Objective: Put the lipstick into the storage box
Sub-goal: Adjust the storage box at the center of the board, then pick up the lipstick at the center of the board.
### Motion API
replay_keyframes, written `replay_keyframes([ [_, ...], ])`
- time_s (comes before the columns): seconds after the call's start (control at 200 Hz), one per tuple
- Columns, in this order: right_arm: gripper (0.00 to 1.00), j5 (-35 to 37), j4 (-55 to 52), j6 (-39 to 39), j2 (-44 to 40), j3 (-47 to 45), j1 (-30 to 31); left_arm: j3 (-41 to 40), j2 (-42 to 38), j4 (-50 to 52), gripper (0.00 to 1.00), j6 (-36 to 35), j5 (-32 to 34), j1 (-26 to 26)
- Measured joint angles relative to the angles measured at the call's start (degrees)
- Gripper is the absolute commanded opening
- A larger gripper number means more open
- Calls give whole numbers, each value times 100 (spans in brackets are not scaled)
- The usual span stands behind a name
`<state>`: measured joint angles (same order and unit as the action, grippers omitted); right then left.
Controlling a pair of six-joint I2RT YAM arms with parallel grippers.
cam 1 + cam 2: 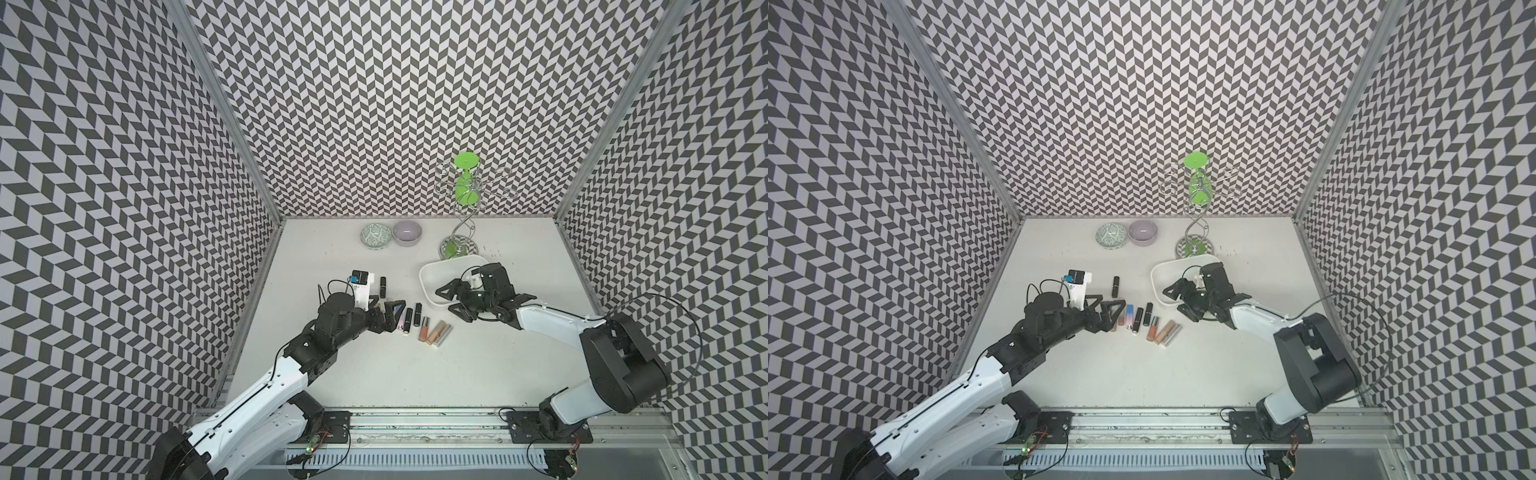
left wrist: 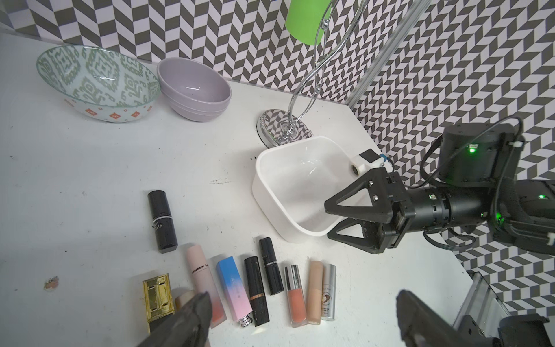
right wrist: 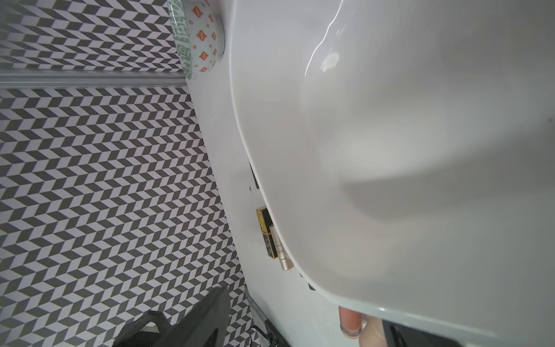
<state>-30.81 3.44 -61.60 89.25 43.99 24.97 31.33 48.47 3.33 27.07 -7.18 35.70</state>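
Left jaws, seemingly empty, near lipsticks [image 2: 255, 290]

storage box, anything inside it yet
Nothing shows inside the storage box: its visible floor is bare. The right pincer straddles one wall and covers the floor there, so that part I cannot tell.

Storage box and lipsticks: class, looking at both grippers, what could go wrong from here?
1. The right gripper, jaws open, straddles a wall of the storage box; a sideways move could drag or tip it against the metal stand close behind.
2. The lipsticks lie tightly side by side below the open left gripper; closing could catch two or scatter the neighbours.
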Motion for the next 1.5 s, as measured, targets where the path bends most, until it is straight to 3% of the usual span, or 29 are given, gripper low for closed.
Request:
replay_keyframes([
  [0.3, 82, -83, -260, 389, 675, 824, 92, -7, 0, 2, 99, 0, 52, 0],
  [0.536, 82, -140, -610, 739, 728, 1180, 256, -7, 52, -15, 99, 2, 63, 0],
  [0.971, 76, 907, -2855, 1530, -872, 1158, 660, -2, 708, -101, 99, 109, 0, 0],
  [1.147, 68, 1335, -3432, 1606, -824, 909, 885, -4, 745, -240, 99, 151, -170, 0],
  [1.497, 62, 1915, -3807, 1510, -273, 866, 1676, -293, 332, -264, 99, 262, -280, 0],
])
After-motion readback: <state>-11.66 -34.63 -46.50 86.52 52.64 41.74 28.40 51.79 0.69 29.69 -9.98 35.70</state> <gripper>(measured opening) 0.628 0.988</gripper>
